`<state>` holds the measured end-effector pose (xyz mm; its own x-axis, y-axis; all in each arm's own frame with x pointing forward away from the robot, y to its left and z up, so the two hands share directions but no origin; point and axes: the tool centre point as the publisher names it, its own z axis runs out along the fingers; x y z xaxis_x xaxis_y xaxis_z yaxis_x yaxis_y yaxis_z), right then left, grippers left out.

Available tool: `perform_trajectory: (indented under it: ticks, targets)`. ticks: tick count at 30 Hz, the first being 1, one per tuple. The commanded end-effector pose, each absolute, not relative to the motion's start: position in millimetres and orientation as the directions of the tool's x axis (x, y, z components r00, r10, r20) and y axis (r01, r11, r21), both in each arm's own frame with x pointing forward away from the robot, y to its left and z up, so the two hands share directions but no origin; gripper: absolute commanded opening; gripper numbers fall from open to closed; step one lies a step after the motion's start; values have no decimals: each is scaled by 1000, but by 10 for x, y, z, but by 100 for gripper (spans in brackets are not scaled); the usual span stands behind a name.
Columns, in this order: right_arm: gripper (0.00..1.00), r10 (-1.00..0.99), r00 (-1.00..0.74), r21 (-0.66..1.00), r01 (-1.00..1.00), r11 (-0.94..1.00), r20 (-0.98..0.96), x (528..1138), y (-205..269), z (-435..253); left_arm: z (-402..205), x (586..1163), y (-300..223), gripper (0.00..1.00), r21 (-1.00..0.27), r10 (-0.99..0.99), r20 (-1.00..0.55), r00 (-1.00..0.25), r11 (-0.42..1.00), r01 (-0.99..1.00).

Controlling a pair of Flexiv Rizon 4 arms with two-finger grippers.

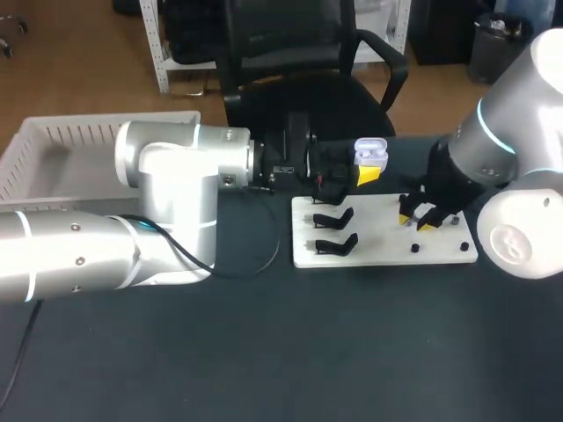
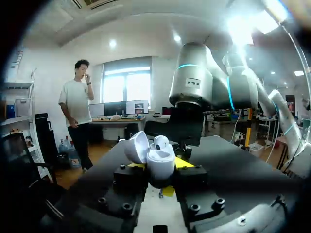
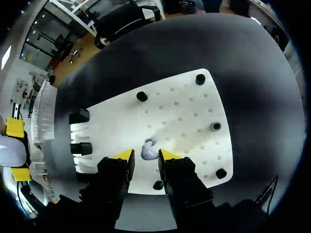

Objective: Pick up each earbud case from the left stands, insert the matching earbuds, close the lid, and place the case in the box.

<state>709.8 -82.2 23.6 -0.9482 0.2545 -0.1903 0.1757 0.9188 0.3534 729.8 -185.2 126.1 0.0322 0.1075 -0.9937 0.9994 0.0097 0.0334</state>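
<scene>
While the left gripper [image 2: 162,167] clamps the open earbud case [image 2: 159,158] from two sides, that case hangs just past the middle of the white board's far edge. Its lid [image 2: 137,145] is tipped back, and one earbud [image 2: 161,142] sits inside. The right gripper [image 3: 146,155] hangs low over the board's right half, fingers narrowly parted. A loose earbud [image 3: 149,150] lies on the board between them, with no firm contact visible. Three black stands [image 1: 335,217] occupy the board's left part. The box [image 1: 53,158] sits well apart, off the board's left side.
</scene>
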Motion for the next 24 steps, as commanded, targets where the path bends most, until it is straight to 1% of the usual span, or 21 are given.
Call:
perform_trajectory:
  ticks: [1,12,13,15,24]
  targets:
    - [31,255,-948,349,177,920,-191,7108,-816,232,1254,7277,-1850,0,38,103,-994,36,17,999]
    - [16,257,-947,341,181,922,-192,7110,-819,231,1254,7277,-1850,0,38,103,-994,36,17,999]
    - [12,258,-947,341,182,922,-192,7111,-821,229,1254,7277,-1850,0,38,103,-994,36,17,999]
    - [0,259,-947,338,184,923,-192,7113,-825,219,1254,7277,-1850,0,38,103,-994,36,17,999]
    - [0,266,-941,339,186,922,-207,7068,-896,412,1254,7277,-1850,0,38,103,-994,36,17,999]
